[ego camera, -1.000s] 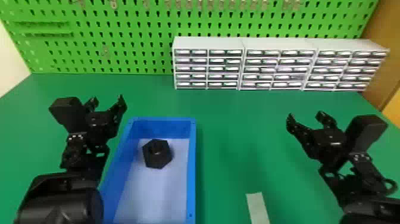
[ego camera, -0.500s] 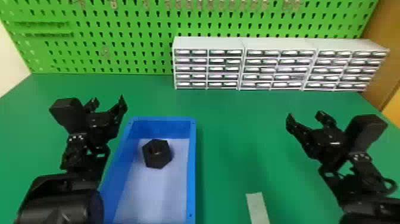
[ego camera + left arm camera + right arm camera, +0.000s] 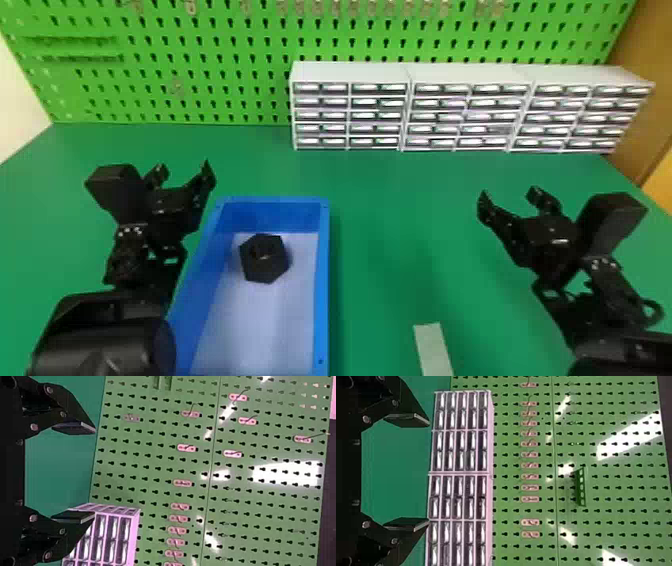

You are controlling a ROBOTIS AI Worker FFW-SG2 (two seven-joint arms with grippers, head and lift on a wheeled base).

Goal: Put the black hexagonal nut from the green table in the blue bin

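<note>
In the head view the black hexagonal nut (image 3: pixel 265 258) lies inside the blue bin (image 3: pixel 324 280), on its pale floor toward the far end. My left gripper (image 3: pixel 183 172) is held beside the bin's far left corner, fingers apart and nothing between them. Well to the right of the bin is my right gripper (image 3: pixel 510 197), also open and holding nothing. The left wrist view has the left gripper (image 3: pixel 94 473) with a wide gap between its pads. A similar gap separates the pads of the right gripper (image 3: pixel 429 472) in the right wrist view.
White drawer cabinets (image 3: pixel 470 107) stand along the back of the green table (image 3: pixel 395 210), against a green pegboard (image 3: pixel 210 65). A pale strip (image 3: pixel 433 350) lies on the table near the front, right of the bin.
</note>
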